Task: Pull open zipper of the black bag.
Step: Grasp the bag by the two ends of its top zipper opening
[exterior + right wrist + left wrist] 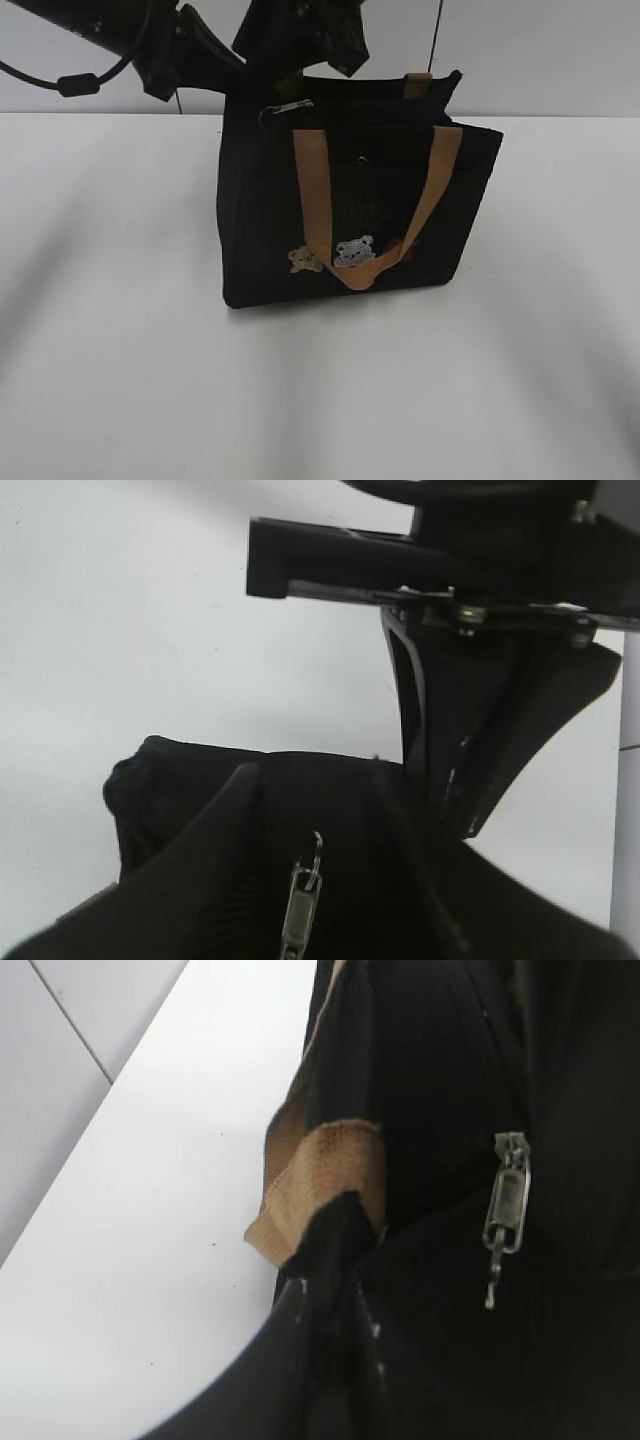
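A: What's the left end effector doing?
B: Low in its wrist view, its dark fingers are pinched together on the black fabric edge of the bag, right by a tan strap.
A: And the right end effector?
B: At the bag's top, fingers pressed into the cloth; I cannot tell whether it grips anything.
A: The zipper?
B: Its silvery pull hangs free, right of centre there.
A: The bag?
B: Upright on the white counter, mid-frame in the exterior view.
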{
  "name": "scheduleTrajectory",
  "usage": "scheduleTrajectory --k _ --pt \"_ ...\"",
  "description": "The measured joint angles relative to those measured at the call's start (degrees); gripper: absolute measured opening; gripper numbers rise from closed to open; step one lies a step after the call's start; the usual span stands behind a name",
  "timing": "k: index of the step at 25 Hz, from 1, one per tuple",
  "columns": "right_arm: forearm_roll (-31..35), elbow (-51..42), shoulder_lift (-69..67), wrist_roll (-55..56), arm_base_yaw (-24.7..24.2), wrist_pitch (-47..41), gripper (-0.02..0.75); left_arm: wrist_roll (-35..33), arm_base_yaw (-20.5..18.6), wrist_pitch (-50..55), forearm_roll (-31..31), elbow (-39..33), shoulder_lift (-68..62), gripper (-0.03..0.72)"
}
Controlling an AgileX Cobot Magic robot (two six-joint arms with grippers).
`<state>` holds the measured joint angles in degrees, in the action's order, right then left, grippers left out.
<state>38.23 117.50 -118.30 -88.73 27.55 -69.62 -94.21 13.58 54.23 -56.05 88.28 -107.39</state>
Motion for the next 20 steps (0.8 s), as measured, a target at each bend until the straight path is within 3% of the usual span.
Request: scheduleTrajectory --k 20 --pt "-2.5 0.0 -4.8 2.7 0.0 0.0 0.272 0.0 0.0 0.2 -0.1 0.0 0.0 0.05"
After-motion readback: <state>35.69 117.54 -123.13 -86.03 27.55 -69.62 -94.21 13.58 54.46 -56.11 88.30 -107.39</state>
